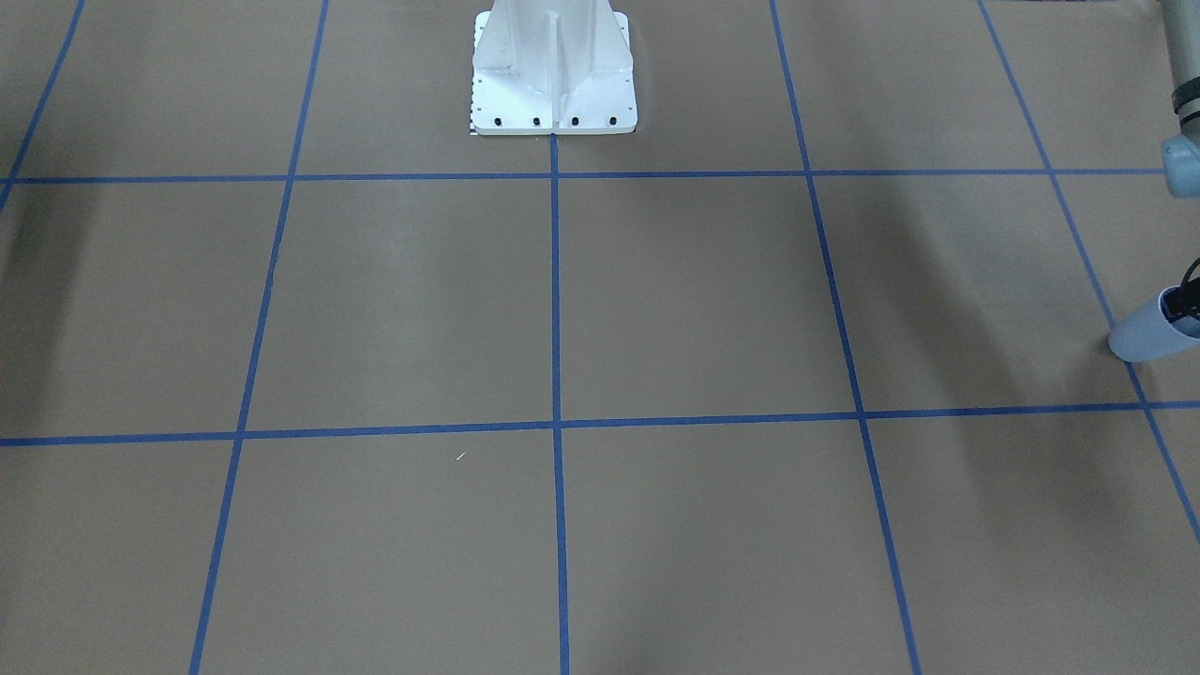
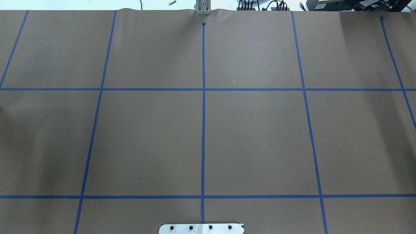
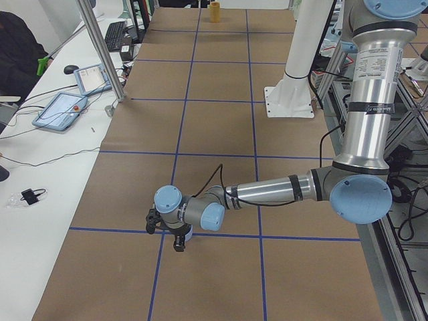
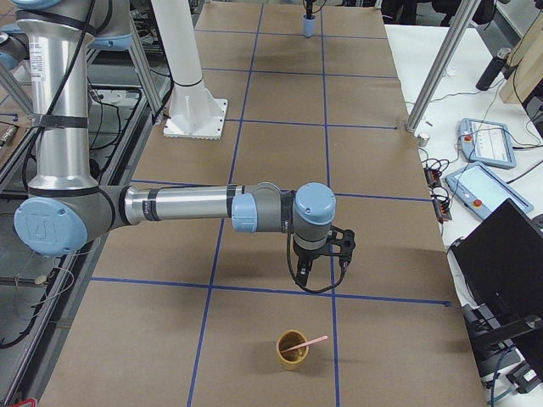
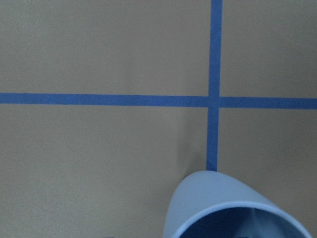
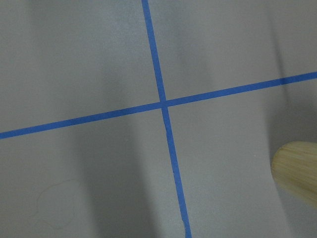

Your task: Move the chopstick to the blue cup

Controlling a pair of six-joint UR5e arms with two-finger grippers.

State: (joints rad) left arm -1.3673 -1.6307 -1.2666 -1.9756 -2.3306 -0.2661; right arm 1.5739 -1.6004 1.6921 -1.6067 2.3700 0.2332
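Observation:
The blue cup (image 1: pixel 1146 339) stands at the right edge of the exterior front-facing view, and fills the bottom of the left wrist view (image 5: pixel 218 198). My left gripper (image 1: pixel 1186 302) is at its mouth with a dark finger inside the rim; it is still open. A pale pink chopstick (image 4: pixel 307 342) leans out of a small wooden cup (image 4: pixel 293 352) at the table's other end. My right gripper (image 4: pixel 321 270) hangs above the table just beyond that cup, apart from it; it is open. The wooden cup's edge shows in the right wrist view (image 6: pixel 297 171).
The robot's white base (image 1: pixel 553 75) stands at mid-table. The brown table has a blue tape grid (image 2: pixel 203 89). A side bench with tablets (image 4: pixel 488 140) and a metal post (image 4: pixel 441 68) runs along the far long edge.

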